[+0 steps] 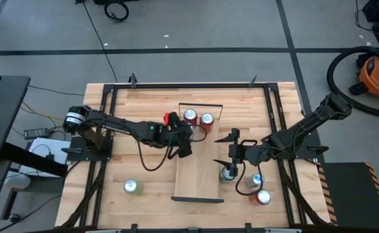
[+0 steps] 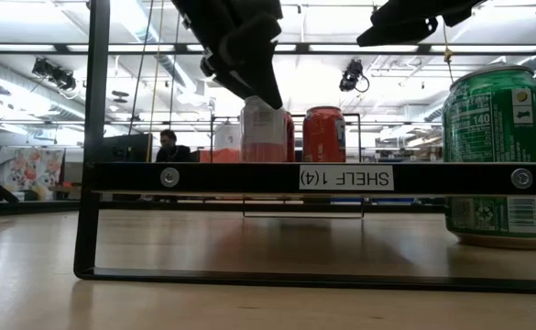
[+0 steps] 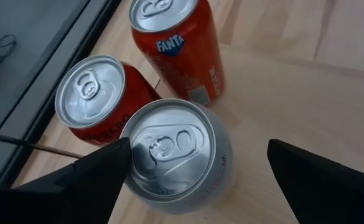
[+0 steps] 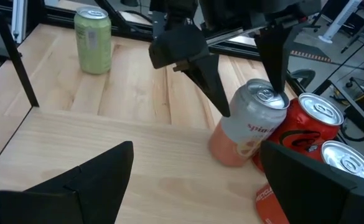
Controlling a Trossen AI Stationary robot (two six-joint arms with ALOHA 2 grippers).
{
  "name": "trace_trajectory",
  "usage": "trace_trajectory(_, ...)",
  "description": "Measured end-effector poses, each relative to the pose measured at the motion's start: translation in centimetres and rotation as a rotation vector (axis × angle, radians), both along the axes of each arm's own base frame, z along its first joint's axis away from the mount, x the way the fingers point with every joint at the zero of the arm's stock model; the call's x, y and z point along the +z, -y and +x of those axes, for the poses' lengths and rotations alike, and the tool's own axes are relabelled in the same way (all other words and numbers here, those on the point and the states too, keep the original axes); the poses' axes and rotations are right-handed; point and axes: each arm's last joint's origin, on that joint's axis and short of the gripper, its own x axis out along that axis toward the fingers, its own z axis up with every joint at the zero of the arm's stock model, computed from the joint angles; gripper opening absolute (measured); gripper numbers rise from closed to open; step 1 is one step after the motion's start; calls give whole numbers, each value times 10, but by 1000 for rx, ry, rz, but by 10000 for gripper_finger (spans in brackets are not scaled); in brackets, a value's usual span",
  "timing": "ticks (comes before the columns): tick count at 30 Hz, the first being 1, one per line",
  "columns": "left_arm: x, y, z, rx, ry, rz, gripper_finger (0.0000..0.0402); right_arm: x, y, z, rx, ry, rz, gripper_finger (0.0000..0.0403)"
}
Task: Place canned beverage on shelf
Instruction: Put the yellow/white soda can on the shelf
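Third can set at the shelf's far end; more wait on the tabletop.
The left tool [image 3: 194,165] hangs wide open over the pale can [image 3: 177,155], which stands on the shelf [image 1: 199,171] touching two red cans [image 1: 206,119]. The right tool [image 1: 231,139], open and empty, waits by the shelf's right edge; the green can [image 1: 132,187] looks unplaced.

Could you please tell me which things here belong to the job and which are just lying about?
Job: shelf, pale can inside the open left gripper, two red cans shelved.
Lying about: green can on the table, three cans near the open right gripper, orange vacuum.
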Motion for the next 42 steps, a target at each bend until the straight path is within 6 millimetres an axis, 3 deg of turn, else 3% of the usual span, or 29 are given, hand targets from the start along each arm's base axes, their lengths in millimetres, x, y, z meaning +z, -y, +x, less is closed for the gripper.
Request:
trace_trajectory(8, 2, 12, -3, -84, -30, 40, 389, 0, 0, 0, 0, 1, 0, 360)
trace_trajectory(14, 17, 25, -11, -171, -14, 85, 389, 0, 0, 0, 0, -4, -2, 360)
trace_trajectory(21, 29, 19, -20, -5, 89, -3, 389, 0, 0, 0, -1, 4, 4, 360)
trace_trajectory(33, -2, 18, -7, 95, 26, -20, 389, 1, 0, 0, 0, 6, 3, 360)
trace_trajectory(42, -8, 3, -11, 143, -50, 18, 389, 0, 0, 0, 1, 4, 3, 360)
